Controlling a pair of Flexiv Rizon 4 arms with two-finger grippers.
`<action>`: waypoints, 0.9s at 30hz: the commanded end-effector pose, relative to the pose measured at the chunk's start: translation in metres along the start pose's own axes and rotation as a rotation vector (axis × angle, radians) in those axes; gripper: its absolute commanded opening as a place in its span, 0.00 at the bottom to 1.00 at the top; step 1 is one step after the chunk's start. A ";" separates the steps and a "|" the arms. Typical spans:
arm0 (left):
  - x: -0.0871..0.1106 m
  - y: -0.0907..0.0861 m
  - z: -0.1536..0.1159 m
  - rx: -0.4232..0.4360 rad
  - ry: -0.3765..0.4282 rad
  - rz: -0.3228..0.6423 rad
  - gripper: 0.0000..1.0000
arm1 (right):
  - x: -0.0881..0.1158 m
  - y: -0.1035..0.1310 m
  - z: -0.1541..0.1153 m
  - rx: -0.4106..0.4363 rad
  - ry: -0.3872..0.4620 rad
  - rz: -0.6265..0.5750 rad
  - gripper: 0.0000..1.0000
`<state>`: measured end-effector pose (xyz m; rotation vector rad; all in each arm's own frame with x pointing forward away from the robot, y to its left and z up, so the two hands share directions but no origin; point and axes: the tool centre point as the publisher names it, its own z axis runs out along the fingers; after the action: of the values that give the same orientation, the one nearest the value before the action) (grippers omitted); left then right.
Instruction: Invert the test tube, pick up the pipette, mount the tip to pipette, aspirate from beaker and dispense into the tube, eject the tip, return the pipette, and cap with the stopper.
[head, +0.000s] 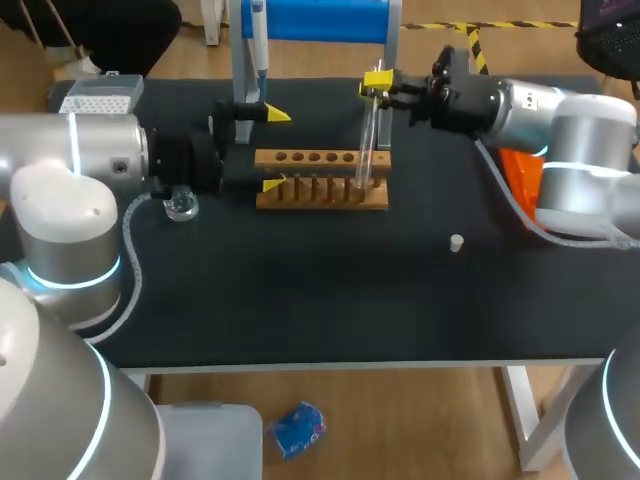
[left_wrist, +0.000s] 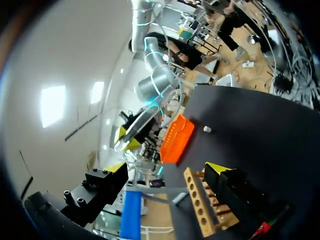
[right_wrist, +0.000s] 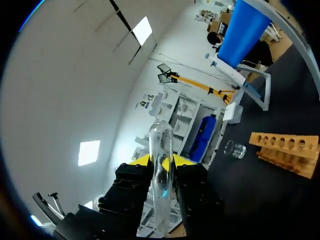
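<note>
1. The black worktop (head: 330, 300) carries a wooden rack (head: 320, 180), a glass beaker (head: 181, 207) near the left arm, and a white stopper (head: 456, 242) lying well apart.
2. The right jaws clamp the test tube (head: 368, 130) strongly tilted over the rack's right end.
3. The left jaws gape wide, holding nothing, beside the rack.
4. The right wrist view misses the stopper; the left wrist view catches it.

Wide bare room across near half of table (head: 300, 300), only small stopper (head: 456, 242) right of middle. Far middle barred by wooden rack (head: 321, 190), test tube (head: 366, 150) strongly tilted over its right end, clamped in right hand (head: 378, 85). Left hand (head: 275, 150), fingers spread, crowding rack's left end; beaker (head: 181, 207) just left; pipette (head: 258, 40) hanging behind
</note>
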<state>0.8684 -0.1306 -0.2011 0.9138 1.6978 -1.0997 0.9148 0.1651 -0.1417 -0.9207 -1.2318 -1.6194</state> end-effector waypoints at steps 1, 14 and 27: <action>0.000 -0.003 0.000 0.105 -0.175 0.409 1.00 | 0.005 -0.010 -0.006 -0.067 -0.101 0.329 0.00; -0.001 -0.006 0.000 0.103 -0.193 0.539 1.00 | 0.003 -0.012 -0.009 -0.064 -0.114 0.356 0.00; -0.016 -0.042 0.013 0.104 -0.166 0.431 1.00 | -0.035 -0.005 -0.014 -0.020 -0.111 0.361 0.00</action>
<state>0.8437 -0.1529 -0.1782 1.1599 1.2358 -0.9565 0.9098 0.1565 -0.1712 -1.2177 -1.0421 -1.3268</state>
